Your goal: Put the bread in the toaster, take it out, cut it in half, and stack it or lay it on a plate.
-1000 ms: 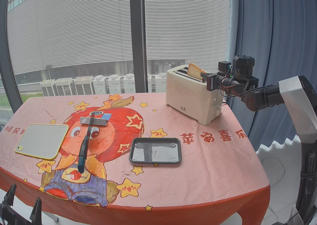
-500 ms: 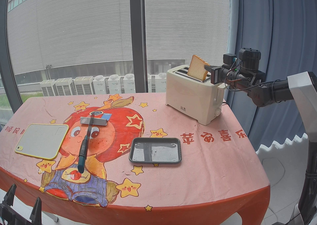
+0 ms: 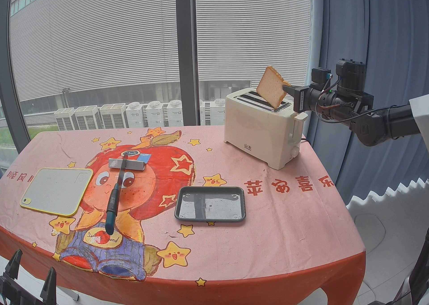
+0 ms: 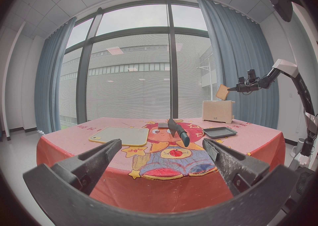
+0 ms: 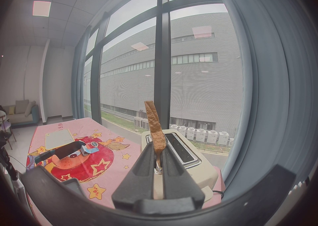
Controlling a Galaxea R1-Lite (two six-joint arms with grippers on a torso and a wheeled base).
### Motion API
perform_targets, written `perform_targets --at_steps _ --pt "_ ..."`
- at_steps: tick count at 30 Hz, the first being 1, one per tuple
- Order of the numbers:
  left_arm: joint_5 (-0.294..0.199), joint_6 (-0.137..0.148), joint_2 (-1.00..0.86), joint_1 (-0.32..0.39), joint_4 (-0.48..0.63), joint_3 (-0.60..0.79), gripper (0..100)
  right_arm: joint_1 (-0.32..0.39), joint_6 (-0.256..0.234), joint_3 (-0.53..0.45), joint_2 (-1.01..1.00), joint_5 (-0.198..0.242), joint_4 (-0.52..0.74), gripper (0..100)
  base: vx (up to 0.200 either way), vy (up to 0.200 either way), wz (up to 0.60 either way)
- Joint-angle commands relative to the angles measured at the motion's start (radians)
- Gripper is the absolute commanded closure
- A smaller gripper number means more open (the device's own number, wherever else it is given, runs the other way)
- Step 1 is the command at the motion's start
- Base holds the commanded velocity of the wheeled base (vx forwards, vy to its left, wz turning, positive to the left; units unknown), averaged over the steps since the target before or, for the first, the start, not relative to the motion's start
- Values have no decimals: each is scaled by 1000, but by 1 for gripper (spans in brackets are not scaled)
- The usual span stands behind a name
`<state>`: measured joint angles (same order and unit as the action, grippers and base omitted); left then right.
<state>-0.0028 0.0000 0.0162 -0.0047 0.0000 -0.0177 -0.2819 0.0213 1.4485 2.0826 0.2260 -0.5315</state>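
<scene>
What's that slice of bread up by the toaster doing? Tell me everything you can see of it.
A square, golden-brown slice of bread with a darker crust, whole and uncut. It hangs tilted in the air just above the slots of the cream toaster, pinched at one edge by the right gripper. Nothing else seems to touch it.

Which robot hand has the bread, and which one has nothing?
The right gripper has it: its fingers pinch the bread above the toaster. The left gripper is open, empty.
</scene>
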Motion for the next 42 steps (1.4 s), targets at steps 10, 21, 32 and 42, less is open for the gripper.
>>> perform_targets --at_steps 10,21,32,42 --pt "1 0 -15 0 0 18 0 -16 -1 -221 -176 -2 -85 100 0 0 0" --pt "0 0 -13 0 0 18 0 -26 -3 -375 -271 -2 -111 100 0 0 0" --pt "1 0 -13 0 0 18 0 -49 -6 -560 -397 -2 -111 100 0 0 0" --pt "1 -2 -15 0 0 18 0 -54 -7 -751 -526 0 -203 100 0 0 0"
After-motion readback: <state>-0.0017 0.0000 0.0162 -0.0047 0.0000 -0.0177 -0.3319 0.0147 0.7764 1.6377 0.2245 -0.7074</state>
